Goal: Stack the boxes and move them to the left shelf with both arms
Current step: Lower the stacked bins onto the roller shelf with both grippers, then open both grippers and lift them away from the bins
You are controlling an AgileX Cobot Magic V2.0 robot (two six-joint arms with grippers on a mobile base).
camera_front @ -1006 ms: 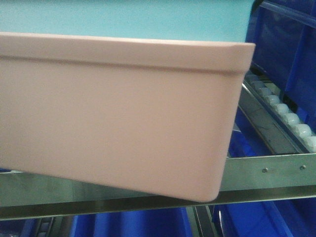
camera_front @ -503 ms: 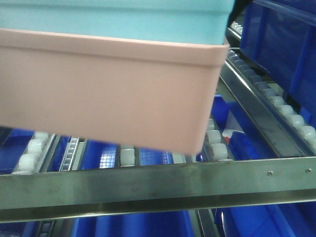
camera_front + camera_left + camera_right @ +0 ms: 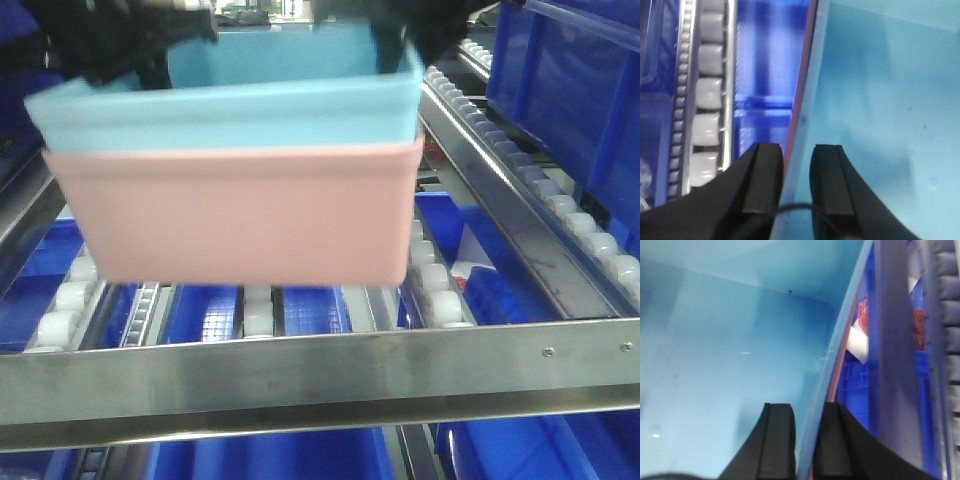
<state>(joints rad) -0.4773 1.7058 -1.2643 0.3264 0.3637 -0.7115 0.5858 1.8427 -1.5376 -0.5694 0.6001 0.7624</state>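
The light blue box [image 3: 290, 105] sits nested inside the pink box [image 3: 240, 215], and both hang above the steel shelf's roller rails [image 3: 75, 300], behind its front bar [image 3: 320, 370]. My left gripper [image 3: 795, 180] is shut on the stack's left wall, one finger inside the blue box [image 3: 880, 100] and one outside the pink rim [image 3: 802, 75]. My right gripper [image 3: 807, 440] is shut on the right wall, one finger inside the blue box [image 3: 730, 355] and one outside. In the front view both grippers show only as dark blurs at the stack's top corners.
Dark blue ribbed crates [image 3: 570, 90] stand at the right and below the shelf [image 3: 280, 455]. A sloped roller rail [image 3: 540, 200] runs along the right side. White rollers [image 3: 707, 95] lie just left of the stack in the left wrist view.
The stacked boxes have moved away from the camera and over the shelf's rollers; a second ago they filled the view in front of the bar.
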